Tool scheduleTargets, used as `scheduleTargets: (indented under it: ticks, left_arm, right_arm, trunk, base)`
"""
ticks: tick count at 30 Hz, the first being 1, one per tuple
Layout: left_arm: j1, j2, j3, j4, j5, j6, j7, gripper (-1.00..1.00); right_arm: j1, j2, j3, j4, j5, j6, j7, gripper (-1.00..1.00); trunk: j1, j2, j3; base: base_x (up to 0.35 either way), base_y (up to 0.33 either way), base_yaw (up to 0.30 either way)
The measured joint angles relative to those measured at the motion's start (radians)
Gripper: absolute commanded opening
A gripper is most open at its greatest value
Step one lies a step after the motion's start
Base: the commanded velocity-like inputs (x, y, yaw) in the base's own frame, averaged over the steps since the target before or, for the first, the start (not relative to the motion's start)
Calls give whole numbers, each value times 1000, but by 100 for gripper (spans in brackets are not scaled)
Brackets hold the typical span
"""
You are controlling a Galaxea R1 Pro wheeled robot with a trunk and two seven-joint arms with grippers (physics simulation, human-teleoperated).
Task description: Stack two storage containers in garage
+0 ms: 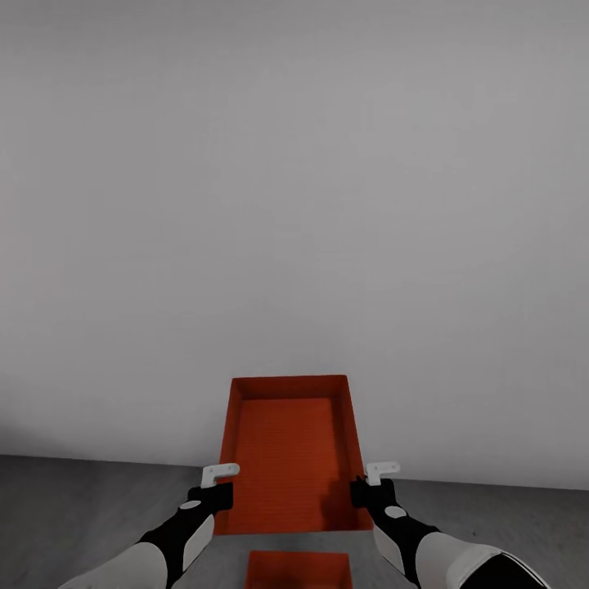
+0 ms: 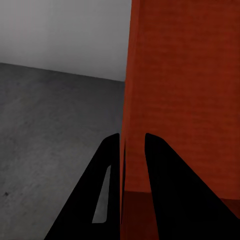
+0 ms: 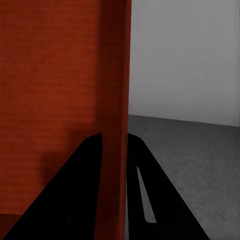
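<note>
Containers are both in the garage: one orange-red rectangular plastic tub with ribbed inner floor (image 1: 290, 454) is held up at lower centre of the head view, and a second alike orange-red tub (image 1: 299, 570) lies under it at the bottom edge on the dark grey speckled concrete floor (image 1: 74, 507).

Left gripper (image 1: 219, 483) sits on the held tub's left long wall, right gripper (image 1: 372, 483) on its right long wall, at matching positions near the nearer end. Each wrist view shows two dark fingers (image 2: 107, 175) straddling the thin wall (image 3: 116, 125), one inside and one outside, jaws nearly closed upon it. Judged purpose: paired wall grips keep the tub level with its opening upward for stacking.

Held tub appears roughly lined up above the lower one, though only a strip of the lower tub is visible, so exact alignment cannot be confirmed. Stacking is judged not yet done.

Plain white-grey wall (image 1: 294, 204) stands beyond the far rim; floor lies bare at lower left and lower right. Room for lowering looks unobstructed; the inner fingers will need clearance on release.
</note>
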Motion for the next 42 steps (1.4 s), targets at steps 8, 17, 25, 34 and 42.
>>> scheduleTargets:
  ticks: [8,17,25,34,42]
  left_arm:
    - [0,0,1,3,1,-3,0,-100]
    - [0,-1,1,3,1,-4,0,-100]
    - [0,4,-14,8,16,-11,-5,-100]
    - [0,4,-14,18,24,-24,-6,-100]
    - [0,4,-20,17,30,-24,-5,-100]
  right_arm:
    - [0,0,2,0,0,0,-1,-100]
    - [0,0,3,0,-2,0,0,-100]
    - [0,5,96,0,-86,-1,-9,-100]
    - [0,6,200,1,-184,-1,-8,-100]
    - [0,6,290,2,-276,-1,-6,-100]
  trunk:
    - [0,0,0]
    - [0,0,0]
    - [0,0,0]
    - [0,0,0]
    - [0,0,0]
  base:
    - [0,-108,0]
    - [0,-22,0]
    - [0,0,0]
    - [77,94,0]
    - [35,42,-11]
